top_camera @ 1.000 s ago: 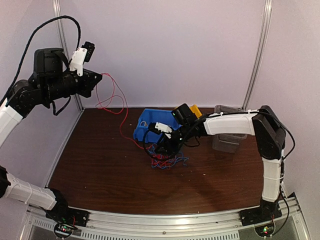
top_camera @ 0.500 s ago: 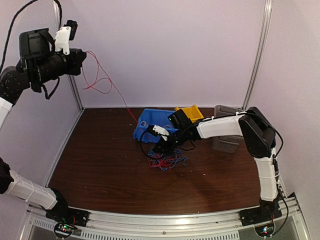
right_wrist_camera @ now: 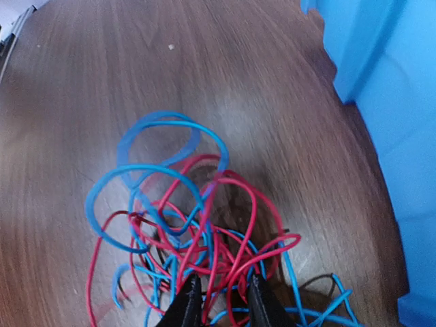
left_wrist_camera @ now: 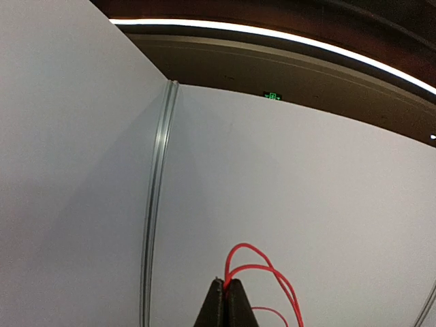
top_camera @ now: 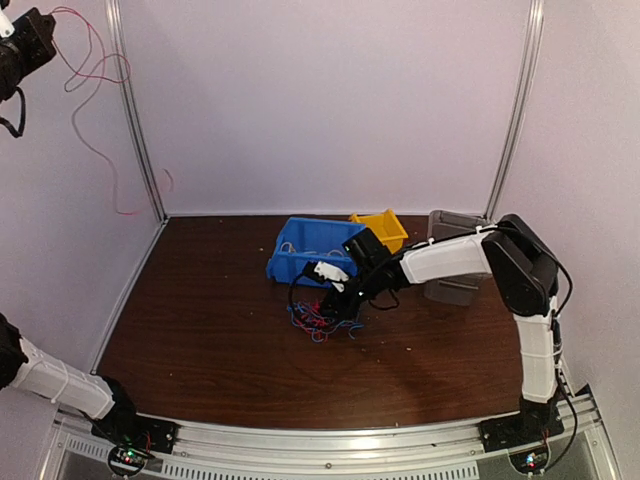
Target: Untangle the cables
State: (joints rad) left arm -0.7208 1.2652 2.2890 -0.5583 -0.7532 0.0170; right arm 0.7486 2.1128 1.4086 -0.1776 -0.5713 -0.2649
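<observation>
The cables (top_camera: 325, 318) lie as a red and blue tangle on the brown table, just in front of the blue bin (top_camera: 300, 245). My right gripper (top_camera: 338, 300) is down at the tangle's right side. In the right wrist view its jaws (right_wrist_camera: 221, 294) stand apart, with several red and blue strands (right_wrist_camera: 204, 231) running between the fingertips (right_wrist_camera: 189, 293). High in the top left corner, my left gripper (top_camera: 48, 22) is shut on one red cable (top_camera: 95, 70). That cable loops out and hangs down the wall, apart from the tangle. The left wrist view shows the closed tips (left_wrist_camera: 227, 285) pinching the red cable (left_wrist_camera: 272, 272).
A yellow bin (top_camera: 385, 228) and a grey bin (top_camera: 455, 285) stand to the right of the blue bin, whose wall (right_wrist_camera: 388, 102) fills the right wrist view's right side. White walls with metal posts (top_camera: 135, 120) enclose the table.
My left arm has swung up and to the left with the red cable, which has come free of the tangle. The blue bin has not moved. My right gripper stays at the pile.
</observation>
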